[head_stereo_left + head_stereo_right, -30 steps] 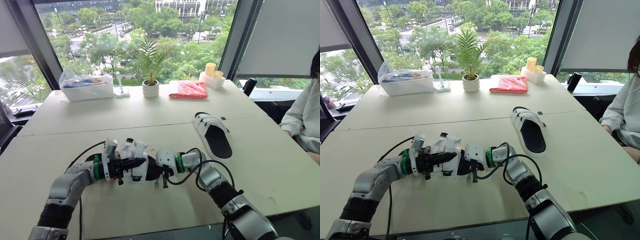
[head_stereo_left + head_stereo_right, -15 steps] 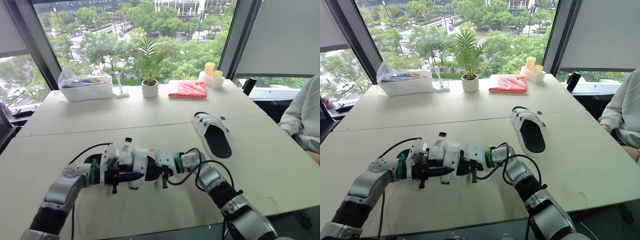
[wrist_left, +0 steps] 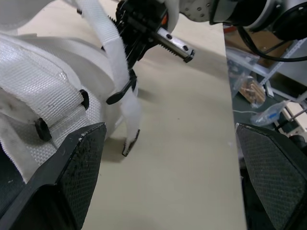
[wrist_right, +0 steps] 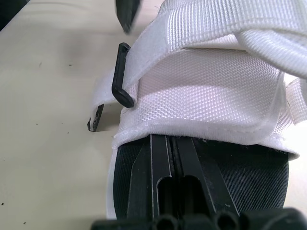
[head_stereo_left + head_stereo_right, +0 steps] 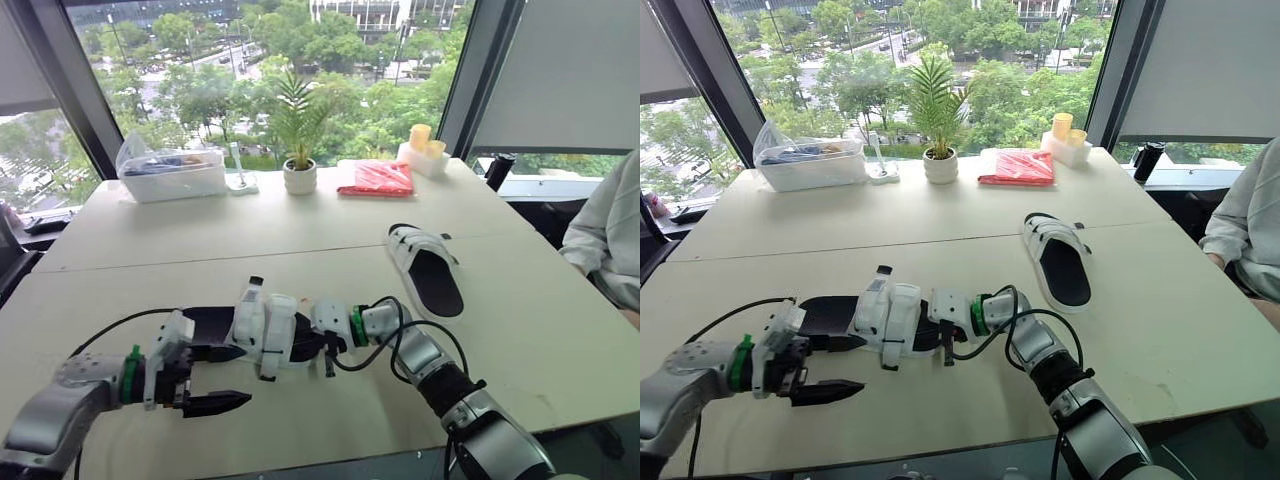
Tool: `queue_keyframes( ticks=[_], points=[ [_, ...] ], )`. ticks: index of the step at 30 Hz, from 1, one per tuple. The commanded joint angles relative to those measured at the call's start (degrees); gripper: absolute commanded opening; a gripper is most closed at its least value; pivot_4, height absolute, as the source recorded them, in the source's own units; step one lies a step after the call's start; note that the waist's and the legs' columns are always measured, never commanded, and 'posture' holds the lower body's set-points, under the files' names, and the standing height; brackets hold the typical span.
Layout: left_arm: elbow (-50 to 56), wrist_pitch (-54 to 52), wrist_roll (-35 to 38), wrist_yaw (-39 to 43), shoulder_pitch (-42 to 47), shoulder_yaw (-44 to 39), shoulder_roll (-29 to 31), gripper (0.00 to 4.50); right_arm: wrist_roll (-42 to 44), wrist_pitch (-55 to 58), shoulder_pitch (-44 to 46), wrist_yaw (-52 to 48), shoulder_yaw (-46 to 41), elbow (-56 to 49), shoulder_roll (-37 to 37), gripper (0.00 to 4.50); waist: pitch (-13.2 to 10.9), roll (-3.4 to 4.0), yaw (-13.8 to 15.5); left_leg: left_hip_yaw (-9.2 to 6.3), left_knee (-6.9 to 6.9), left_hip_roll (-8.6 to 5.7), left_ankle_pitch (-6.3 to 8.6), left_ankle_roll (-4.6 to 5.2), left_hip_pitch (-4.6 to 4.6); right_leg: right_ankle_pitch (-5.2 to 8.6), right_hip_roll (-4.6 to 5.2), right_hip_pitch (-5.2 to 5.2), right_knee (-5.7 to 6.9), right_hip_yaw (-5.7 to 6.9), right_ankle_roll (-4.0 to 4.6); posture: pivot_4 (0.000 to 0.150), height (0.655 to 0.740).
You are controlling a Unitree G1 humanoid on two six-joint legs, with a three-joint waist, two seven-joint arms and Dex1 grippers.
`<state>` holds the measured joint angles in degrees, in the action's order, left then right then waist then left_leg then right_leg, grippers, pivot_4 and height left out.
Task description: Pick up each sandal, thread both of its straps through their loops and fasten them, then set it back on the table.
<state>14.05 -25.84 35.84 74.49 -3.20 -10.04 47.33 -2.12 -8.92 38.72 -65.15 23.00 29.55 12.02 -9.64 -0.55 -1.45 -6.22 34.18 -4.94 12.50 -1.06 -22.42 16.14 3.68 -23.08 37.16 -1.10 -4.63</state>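
Across the pale worktop (image 5: 300, 225), close before the robot, the near sandal (image 5: 262, 330) lies with its long axis left to right, strapped end towards the right claw (image 5: 305, 345), bare black footbed (image 5: 205, 322) towards the left claw (image 5: 222, 378), which gapes open just beside it. Well apart on the right, the second sandal (image 5: 428, 268) points away from the robot. Beyond stand a potted plant (image 5: 300, 170), a clear box (image 5: 172, 175) and a red packet (image 5: 378, 178), with windows (image 5: 200, 80) behind; a person's sleeve (image 5: 612, 235) edges the right. From the left wrist, a loose strap end (image 3: 130, 136) hangs to the worktop below a black loop (image 3: 120, 93). From the right wrist, that claw's fingers (image 4: 163, 177) lie closed together on the footbed under a white strap (image 4: 201, 86)
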Motion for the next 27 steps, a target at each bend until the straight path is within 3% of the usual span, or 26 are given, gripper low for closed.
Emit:
queue_keyframes(
  ticks=[1,11,21,24,27],
  points=[
    [2.4,0.7,0.8,-1.0,-2.8,-1.2,-0.5,4.43,-1.5,0.3,-0.7,-0.7,2.2,1.3,-0.5,0.00,0.0,0.00,0.1,0.00,-0.01,0.00,0.00,0.00,0.00,-0.01,0.00,-0.01,0.01,0.00,-0.01,0.150,0.7400],
    [-4.3,7.2,-6.4,-5.4,0.1,5.8,-7.5,4.43,-1.6,0.1,-0.5,-0.9,2.2,1.4,-0.1,0.00,0.0,-0.01,0.3,0.00,-0.01,0.03,0.00,0.00,0.00,-0.03,-0.02,0.00,0.01,0.04,-0.05,0.150,0.7400],
    [-9.0,9.6,-9.7,-4.5,5.1,12.4,-11.2,4.43,-1.7,0.3,-0.3,-1.0,2.3,1.2,0.0,0.00,0.0,-0.02,0.2,0.01,0.00,0.02,-0.01,-0.01,0.00,-0.05,-0.02,0.00,0.02,0.04,-0.08,0.150,0.7400],
    [-10.0,10.0,-10.3,-4.4,6.1,13.6,-12.2,3.52,-1.6,0.4,-0.3,-1.1,2.3,1.0,0.1,0.00,0.0,-0.02,0.3,0.01,0.00,0.03,-0.01,-0.01,0.00,-0.05,-0.02,0.00,0.03,0.05,-0.08,0.150,0.7400],
    [-10.4,9.9,-10.0,-4.5,6.7,13.7,-12.8,2.06,-1.6,0.5,-0.6,-1.0,2.3,0.7,0.2,0.00,0.0,-0.02,0.2,0.01,0.00,0.03,-0.01,-0.01,0.00,-0.05,-0.02,0.00,0.03,0.04,-0.08,0.150,0.7400]
  ],
)
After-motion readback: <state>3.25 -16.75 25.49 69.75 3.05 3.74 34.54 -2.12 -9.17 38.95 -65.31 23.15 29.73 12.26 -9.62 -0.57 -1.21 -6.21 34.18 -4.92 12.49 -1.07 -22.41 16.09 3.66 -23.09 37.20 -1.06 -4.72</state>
